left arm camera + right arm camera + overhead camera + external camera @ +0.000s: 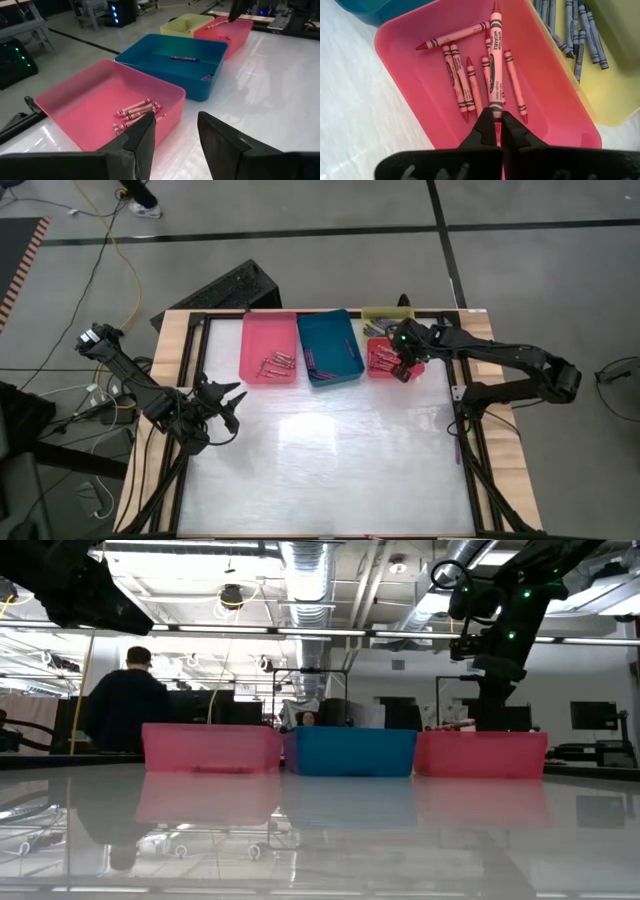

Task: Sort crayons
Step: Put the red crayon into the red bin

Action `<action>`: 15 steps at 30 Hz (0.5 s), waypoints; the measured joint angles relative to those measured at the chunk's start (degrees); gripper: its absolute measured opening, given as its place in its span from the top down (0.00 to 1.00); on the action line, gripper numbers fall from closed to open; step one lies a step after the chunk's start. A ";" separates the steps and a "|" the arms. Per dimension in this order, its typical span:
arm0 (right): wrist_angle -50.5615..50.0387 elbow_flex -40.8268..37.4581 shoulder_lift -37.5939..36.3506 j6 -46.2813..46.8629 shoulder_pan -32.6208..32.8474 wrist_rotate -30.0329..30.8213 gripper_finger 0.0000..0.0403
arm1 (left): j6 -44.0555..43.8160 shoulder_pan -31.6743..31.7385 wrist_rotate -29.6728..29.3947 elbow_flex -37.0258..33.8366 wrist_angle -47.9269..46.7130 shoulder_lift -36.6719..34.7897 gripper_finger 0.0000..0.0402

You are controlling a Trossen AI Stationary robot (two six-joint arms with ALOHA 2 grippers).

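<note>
The right pincer (496,131) hangs over the red tray (415,75), its two dark fingers (482,131) pressed together on the lower end of a red crayon (495,55), which points away from the wrist along the tray's length. Under and beside that crayon, more red crayons (457,80) lie loose on the tray floor, most roughly parallel, one slanting across near the far wall. Just beside the red tray stands a yellow tray (620,100) with dark blue crayons (580,35) in it. A corner of a teal tray (375,10) shows at the edge, and the pale tabletop (350,115) lies alongside.
</note>
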 joint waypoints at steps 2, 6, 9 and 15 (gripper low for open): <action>-0.23 0.00 0.00 -0.02 0.00 0.00 0.99 | 0.00 -0.01 -0.02 0.00 0.00 0.00 0.65; -0.58 0.02 0.00 0.07 0.00 0.00 0.99 | 0.00 0.00 -0.02 0.00 0.00 0.00 0.65; -1.02 0.02 0.00 0.78 0.00 0.00 0.99 | -0.12 -0.02 -0.02 0.00 0.00 0.00 0.65; -1.49 0.02 0.00 0.76 0.00 0.00 0.95 | -0.74 -0.01 -0.02 0.00 0.26 0.00 0.65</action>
